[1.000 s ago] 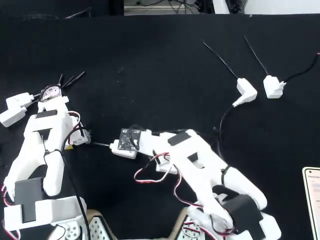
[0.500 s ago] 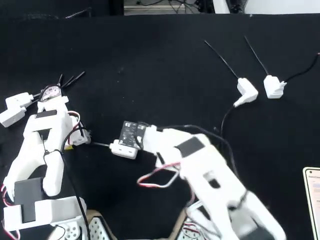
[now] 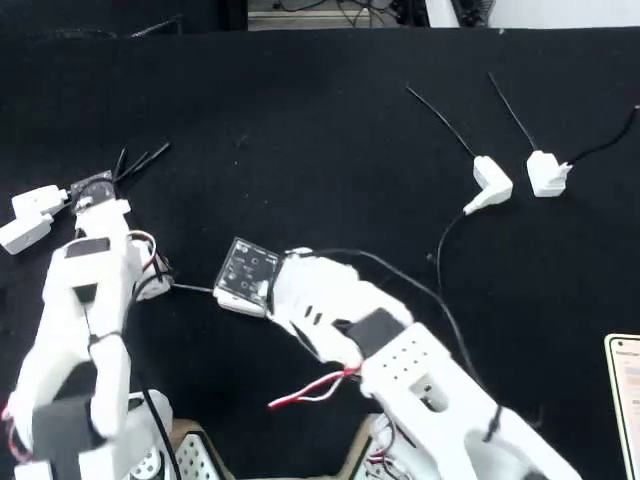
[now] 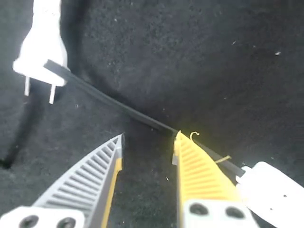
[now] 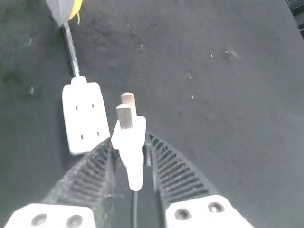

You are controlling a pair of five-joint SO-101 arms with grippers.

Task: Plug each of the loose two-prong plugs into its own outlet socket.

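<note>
My right gripper (image 5: 130, 142) is shut on a white two-prong plug (image 5: 129, 130), whose prongs stick out just beside a white outlet block (image 5: 83, 124) lying flat on the black cloth. From above, that gripper (image 3: 262, 290) sits over the outlet block (image 3: 235, 300). The block's black cord (image 4: 114, 102) runs across the tips of my open left gripper (image 4: 147, 142), which stands by the cord's left end (image 3: 152, 278). Another two-prong plug (image 4: 42, 47) lies beyond it. Two more white plugs (image 3: 492, 183) (image 3: 547, 172) rest at the back right.
Two white connectors (image 3: 30, 215) lie at the far left edge. Black ties (image 3: 140, 158) sit behind the left arm. A black cord (image 3: 440, 255) loops down from the back-right plugs. A phone lies at the right edge.
The right arm has swung round and leaned forward, its gripper edging left over the outlet block with the plug now held. The left arm has risen slightly.
</note>
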